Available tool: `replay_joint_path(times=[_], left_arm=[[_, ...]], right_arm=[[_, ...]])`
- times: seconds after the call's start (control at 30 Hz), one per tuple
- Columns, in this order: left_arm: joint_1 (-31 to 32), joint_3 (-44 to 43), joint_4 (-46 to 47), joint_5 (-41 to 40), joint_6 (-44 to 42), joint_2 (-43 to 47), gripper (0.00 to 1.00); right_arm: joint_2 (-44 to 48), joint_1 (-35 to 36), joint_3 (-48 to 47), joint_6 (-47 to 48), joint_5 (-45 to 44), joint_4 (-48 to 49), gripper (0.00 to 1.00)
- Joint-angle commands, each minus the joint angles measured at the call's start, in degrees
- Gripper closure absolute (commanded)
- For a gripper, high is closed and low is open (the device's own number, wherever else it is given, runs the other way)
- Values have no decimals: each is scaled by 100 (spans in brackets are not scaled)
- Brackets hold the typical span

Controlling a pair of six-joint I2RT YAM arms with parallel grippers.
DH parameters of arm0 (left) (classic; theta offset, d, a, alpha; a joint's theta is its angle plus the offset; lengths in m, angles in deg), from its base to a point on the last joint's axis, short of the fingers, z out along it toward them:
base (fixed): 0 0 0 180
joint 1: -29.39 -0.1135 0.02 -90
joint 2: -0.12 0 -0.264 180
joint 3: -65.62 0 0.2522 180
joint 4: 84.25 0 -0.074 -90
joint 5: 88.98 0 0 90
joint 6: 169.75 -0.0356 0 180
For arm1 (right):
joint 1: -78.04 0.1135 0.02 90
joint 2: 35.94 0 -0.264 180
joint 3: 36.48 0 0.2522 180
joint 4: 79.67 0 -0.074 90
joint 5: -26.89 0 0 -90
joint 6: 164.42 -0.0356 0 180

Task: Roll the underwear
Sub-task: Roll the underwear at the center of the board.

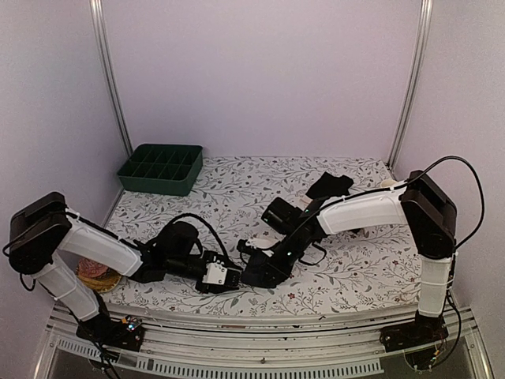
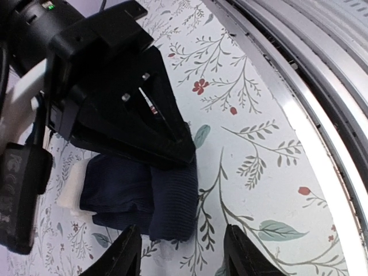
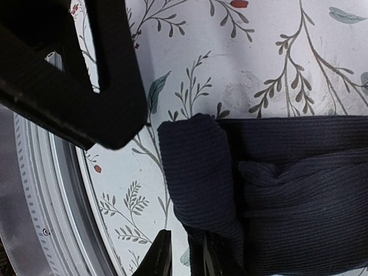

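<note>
Top view: left gripper and right gripper meet nose to nose just behind the front rail.
Left wrist: jaws spread. Navy underwear, part-rolled, lies near the rail, half under the right gripper.
Right wrist: fingers nearly together, pinching the rolled end on its rail side.

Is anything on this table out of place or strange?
Nothing is spilled or damaged. Only the dark underwear near the front edge looks uneven: one end is rolled, the rest lies bunched. Another black garment lies crumpled at the back.
</note>
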Motion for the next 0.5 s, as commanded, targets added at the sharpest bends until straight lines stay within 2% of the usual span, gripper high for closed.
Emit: replay_joint_path(times=[0.0,0.27,0.47], left_arm=[[256,44,803,-743,67,-212,49],[486,-55,923,-1114,-9,-574,50],[497,-441,607,-1255,235,-855,52]], right_arm=[[-207,2,-76,-156,46,-247,80],[-211,-46,-127,-120,-154,-128,80],[-208,-65,-142,-67,-132,-112,80]])
